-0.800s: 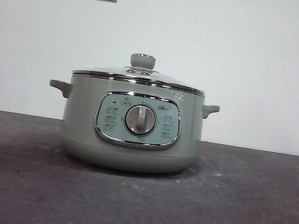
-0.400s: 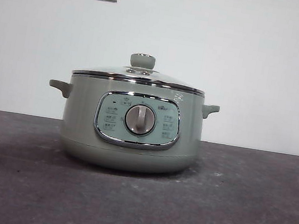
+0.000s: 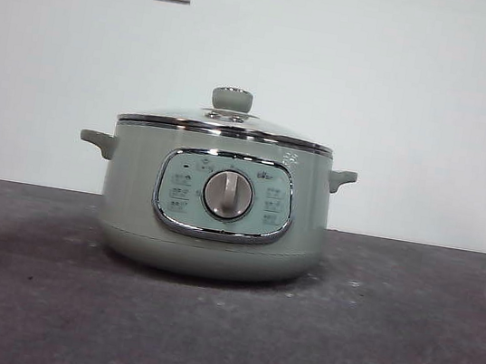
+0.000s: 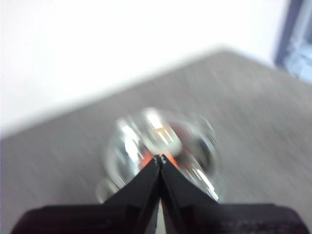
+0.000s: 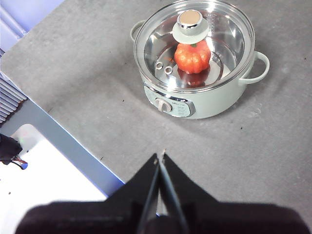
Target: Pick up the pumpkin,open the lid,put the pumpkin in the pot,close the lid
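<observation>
Hanging well above the table, the right gripper (image 5: 161, 157) is seen with its two black jaws pressed together and nothing between them. The left gripper (image 4: 160, 158) is likewise clenched on nothing, its jaws meeting at the tips; its wrist view is blurred, and only a glint of glass and a trace of orange are made out beyond them.

Neither arm is seen in the front view.

The small glossy orange-red ribbed pumpkin (image 5: 192, 56) is observed inside the large round sage-green electric pot (image 3: 214, 205), on its metal floor. The shallow domed glass lid with chrome rim and sage-green knob (image 3: 229, 118) is seated level on the pot's rim.

The dark grey table (image 3: 403, 334) is marked with pale specks.

Judgement: all four steps appear done, the last being the closing of the lid. No further handling is called for; only parking of both arms clear of the pot is thought to remain.
</observation>
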